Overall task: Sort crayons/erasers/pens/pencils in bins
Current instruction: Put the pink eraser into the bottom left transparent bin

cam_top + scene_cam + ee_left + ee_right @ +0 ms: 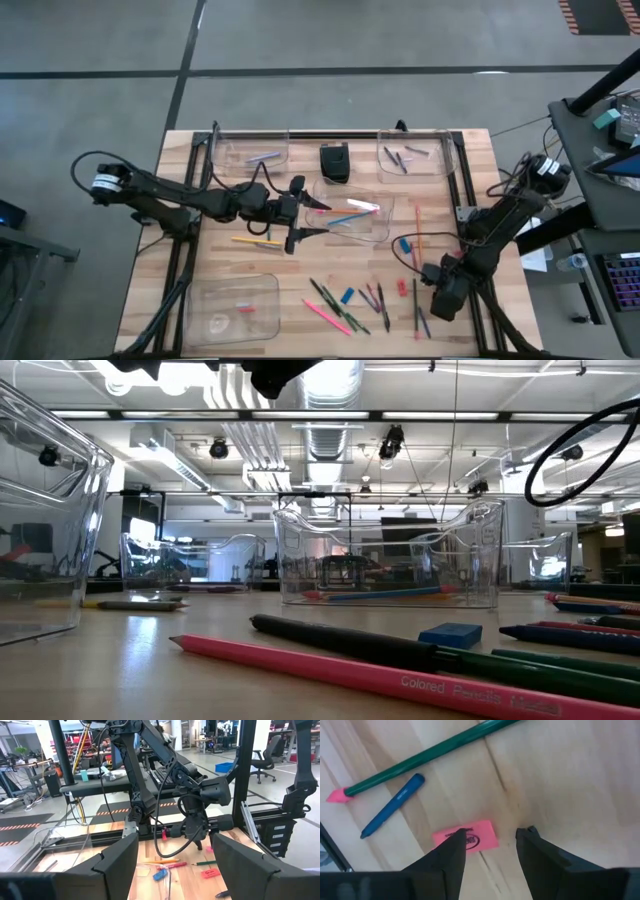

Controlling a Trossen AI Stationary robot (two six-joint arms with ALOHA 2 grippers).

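Above the pink eraser (466, 836), right gripper (492, 837) points down, fingers apart

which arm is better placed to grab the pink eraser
Right. The right gripper hangs open just over the pink eraser, one finger already at its edge. The left gripper is open, off by the middle bin.

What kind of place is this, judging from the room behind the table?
Probably a robotics lab or workshop: exposed silver ceiling ducts, a black wheeled office chair, and black-and-orange hazard floor tape around the light wooden slatted table.
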